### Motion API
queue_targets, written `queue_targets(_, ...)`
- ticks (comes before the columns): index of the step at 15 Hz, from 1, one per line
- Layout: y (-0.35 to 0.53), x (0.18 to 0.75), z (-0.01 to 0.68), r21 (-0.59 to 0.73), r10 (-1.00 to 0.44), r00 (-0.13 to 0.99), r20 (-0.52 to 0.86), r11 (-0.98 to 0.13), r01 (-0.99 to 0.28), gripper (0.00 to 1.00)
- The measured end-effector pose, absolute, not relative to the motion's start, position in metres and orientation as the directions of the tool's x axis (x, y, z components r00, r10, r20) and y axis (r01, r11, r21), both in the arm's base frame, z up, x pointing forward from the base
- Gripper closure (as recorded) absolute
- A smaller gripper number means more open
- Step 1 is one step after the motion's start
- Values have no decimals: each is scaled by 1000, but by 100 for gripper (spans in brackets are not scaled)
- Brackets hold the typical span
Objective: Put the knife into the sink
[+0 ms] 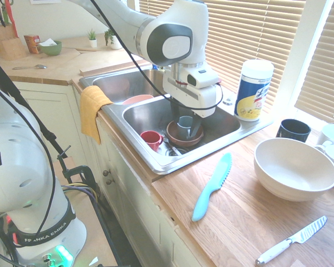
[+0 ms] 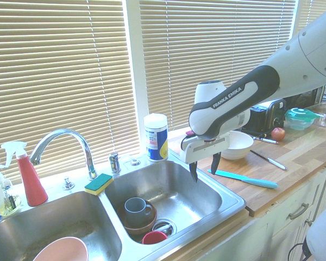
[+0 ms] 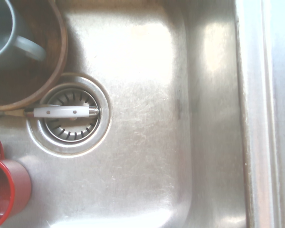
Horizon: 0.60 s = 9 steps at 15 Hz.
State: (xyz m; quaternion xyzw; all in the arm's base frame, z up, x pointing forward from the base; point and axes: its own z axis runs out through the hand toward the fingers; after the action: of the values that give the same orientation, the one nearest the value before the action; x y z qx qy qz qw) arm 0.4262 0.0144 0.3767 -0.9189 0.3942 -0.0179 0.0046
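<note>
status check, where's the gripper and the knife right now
Gripper open, empty, hanging over the sink. Knife flat on the counter, untouched. Brown bowl and red cup sit in the basin.

1. The arm (image 1: 128,22) is glossy white, built of rounded tubular links.
2. A dark grey oval cap covers the side of the joint (image 1: 172,44) near the wrist.
3. White "FRANKA EMIKA" lettering runs along a dark grey band on a white link (image 2: 233,98).
4. The base (image 1: 22,183) carries a black ring with the same name in white, and a green light glows below it.
5. Thin black cables trail along the arm to the wrist.
6. The gripper (image 2: 205,166) has a white boxy body and two dark, tapering fingers.
</note>
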Motion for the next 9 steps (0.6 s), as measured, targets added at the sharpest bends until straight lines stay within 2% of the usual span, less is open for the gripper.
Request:
queue_targets(3,14,427,376,-21,-707,707,32,-707,-707,0)
queue_targets(6,-10,423,376,11,-566,824,9,-824,-566,0)
queue_targets(9,-70,411,376,67,-409,912,12,-910,-409,0)
